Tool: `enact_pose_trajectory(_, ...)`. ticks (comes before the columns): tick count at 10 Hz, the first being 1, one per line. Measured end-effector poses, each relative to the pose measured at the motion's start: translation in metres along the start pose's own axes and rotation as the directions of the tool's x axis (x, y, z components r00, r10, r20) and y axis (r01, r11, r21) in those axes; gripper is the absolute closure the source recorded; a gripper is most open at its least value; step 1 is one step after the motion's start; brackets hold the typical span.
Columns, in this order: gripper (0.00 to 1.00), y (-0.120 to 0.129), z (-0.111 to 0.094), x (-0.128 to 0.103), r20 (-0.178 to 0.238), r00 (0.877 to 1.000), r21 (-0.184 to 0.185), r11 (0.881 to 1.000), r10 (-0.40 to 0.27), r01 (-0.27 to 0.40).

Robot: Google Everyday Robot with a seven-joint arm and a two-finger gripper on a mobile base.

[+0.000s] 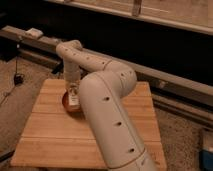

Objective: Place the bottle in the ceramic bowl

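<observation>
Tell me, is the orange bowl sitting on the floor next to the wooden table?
No, the bowl sits on the wooden table, under the gripper and the bottle.
</observation>
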Motion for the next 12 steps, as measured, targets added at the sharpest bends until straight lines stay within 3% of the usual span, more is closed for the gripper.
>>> enact_pose_trajectory(2,0.25,-0.0028,-0.0104,-0.0064,0.025,1.000,0.000,1.000,0.009,-0.009)
enact_pose_trajectory(3,0.21,-0.0011,-0.0145,-0.0072,0.033,0.999,0.000,1.000,0.006,-0.006)
enact_pose_trajectory(12,0.20,0.0013,-0.0145,-0.0071,0.044,0.999,-0.006,1.000,-0.001,0.001)
